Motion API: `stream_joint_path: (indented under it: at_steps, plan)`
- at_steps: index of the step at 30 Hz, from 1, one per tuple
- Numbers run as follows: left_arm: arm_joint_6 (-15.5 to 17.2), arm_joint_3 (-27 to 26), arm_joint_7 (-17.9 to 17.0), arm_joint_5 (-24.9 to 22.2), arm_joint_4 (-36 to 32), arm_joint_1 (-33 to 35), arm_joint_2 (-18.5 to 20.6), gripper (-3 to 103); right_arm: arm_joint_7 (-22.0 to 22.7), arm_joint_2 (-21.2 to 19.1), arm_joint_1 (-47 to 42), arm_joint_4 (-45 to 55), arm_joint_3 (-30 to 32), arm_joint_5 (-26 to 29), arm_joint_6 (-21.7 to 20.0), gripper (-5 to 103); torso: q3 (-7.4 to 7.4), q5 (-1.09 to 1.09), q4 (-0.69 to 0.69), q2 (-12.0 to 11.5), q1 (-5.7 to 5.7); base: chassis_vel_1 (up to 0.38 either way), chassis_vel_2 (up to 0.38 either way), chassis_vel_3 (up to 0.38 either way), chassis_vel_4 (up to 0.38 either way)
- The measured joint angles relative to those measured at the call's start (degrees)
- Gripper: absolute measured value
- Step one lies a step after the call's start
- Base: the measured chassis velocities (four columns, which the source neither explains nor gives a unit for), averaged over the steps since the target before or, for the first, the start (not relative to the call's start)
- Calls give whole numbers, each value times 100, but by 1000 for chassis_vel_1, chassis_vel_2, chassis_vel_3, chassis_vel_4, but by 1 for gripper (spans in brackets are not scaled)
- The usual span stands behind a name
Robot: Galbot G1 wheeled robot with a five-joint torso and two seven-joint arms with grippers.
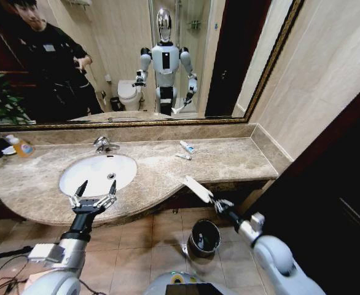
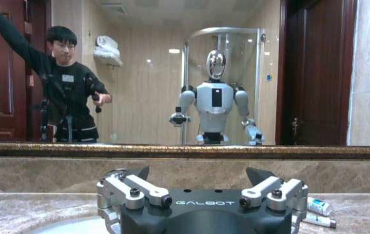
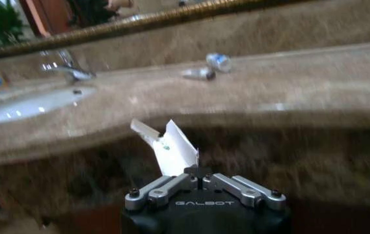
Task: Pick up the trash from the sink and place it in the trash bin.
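Note:
My right gripper (image 1: 214, 201) (image 3: 198, 173) is shut on a flat white paper wrapper (image 1: 196, 188) (image 3: 175, 148). It holds the wrapper in the air just off the counter's front edge, above the trash bin (image 1: 204, 238), a dark round bucket on the floor. Two little white tubes (image 1: 187, 147) (image 1: 183, 156) (image 3: 219, 61) (image 2: 318, 206) lie on the marble counter right of the sink (image 1: 75, 184) (image 3: 22, 105). My left gripper (image 1: 93, 194) (image 2: 198, 173) hovers open and empty over the basin's front rim.
A chrome tap (image 1: 104, 145) (image 3: 68, 73) stands behind the basin. An orange soap bottle (image 1: 21, 146) sits at the counter's far left. A wall mirror runs behind the counter. A dark door panel is close on the right. The floor is tiled.

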Motion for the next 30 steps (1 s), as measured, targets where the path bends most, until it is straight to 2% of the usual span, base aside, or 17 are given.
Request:
stream_joint_path:
  at_steps: [6,8,10,14,15,18,24,29,30]
  plan:
    - [0,0,0,0,0,0,0,100,34,172,262,-858,-126,-380,142,0,0,-1,0,0,0,0,0,0,0]
    - [0,1,2,0,0,0,0,100,103,379,749,-1818,-191,-738,261,0,0,0,3,-1,1,0,0,0,0]
    - [0,0,-1,0,0,0,0,100,128,439,879,-2136,-209,-829,294,0,1,0,3,-1,1,0,0,0,0]
    - [0,0,0,0,0,0,0,100,289,720,1440,-3716,-282,-1246,562,0,1,-1,1,-2,2,0,0,0,0]
    - [0,0,0,0,0,0,0,100,289,720,1440,-3716,-282,-1246,562,0,1,-1,1,-2,2,0,0,0,0]
    - [0,0,0,0,0,0,0,100,369,877,1705,-4563,-299,-1433,794,0,1,-2,1,-2,1,0,0,0,0]
    - [0,0,0,0,0,0,0,100,579,1096,2104,-5492,-327,-1523,973,0,1,-2,0,-1,1,0,0,0,0]
    - [0,0,0,0,0,0,0,100,734,1220,2271,-5667,-334,-1560,964,-3,1,-2,1,-1,1,0,0,0,0]
    - [0,0,0,0,0,0,0,100,772,1254,2301,-5690,-334,-1601,963,2,1,-2,1,-2,1,0,0,0,0]
